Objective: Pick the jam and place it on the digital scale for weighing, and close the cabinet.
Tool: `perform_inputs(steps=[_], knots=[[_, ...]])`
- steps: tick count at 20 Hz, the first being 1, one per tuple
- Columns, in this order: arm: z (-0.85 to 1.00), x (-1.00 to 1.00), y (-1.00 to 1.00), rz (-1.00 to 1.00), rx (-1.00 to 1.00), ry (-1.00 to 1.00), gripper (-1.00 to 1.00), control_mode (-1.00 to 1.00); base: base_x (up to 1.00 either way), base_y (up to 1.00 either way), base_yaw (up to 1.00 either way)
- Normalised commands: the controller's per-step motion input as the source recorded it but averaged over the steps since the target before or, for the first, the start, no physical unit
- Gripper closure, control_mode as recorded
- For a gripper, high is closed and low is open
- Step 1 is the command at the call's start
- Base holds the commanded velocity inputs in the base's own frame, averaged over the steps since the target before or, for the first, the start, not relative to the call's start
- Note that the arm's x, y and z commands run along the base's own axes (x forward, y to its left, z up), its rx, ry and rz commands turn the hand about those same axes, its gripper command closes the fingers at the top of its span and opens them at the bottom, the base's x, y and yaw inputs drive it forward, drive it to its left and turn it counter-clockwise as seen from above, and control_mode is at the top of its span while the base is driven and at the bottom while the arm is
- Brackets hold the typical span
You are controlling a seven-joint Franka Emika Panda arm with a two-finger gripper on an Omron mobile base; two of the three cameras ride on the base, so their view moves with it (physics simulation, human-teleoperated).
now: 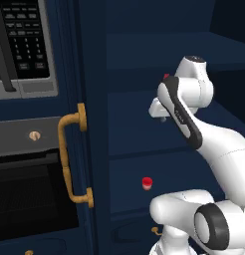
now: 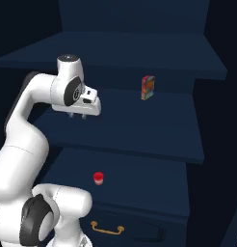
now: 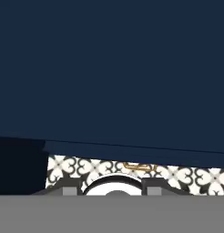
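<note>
our two-finger gripper hangs open and empty over the tall navy cabinet's middle shelf; the tiny red-lidded jam jar sits one shelf below, awaiting pickup.

This is a kitchen: a black oven with a microwave keypad above it stands beside a tall navy cabinet with brass handles, groceries sit on its shelves, and patterned tile covers the floor.
</note>
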Motion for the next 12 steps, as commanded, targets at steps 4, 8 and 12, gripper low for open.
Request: perform_inputs(steps=[4, 8, 12], knots=[[0.0, -0.56, -0.07, 0.0, 0.01, -0.17, -1.0, -1.0, 0.0, 0.0, 0.0], [-0.13, -1.0, 0.01, 0.01, -0.06, -0.13, -1.0, -1.0, 0.0, 0.0, 0.0], [-0.51, -0.88, 0.11, 0.0, -0.03, 0.0, -1.0, -1.0, 0.0, 0.0, 0.0]])
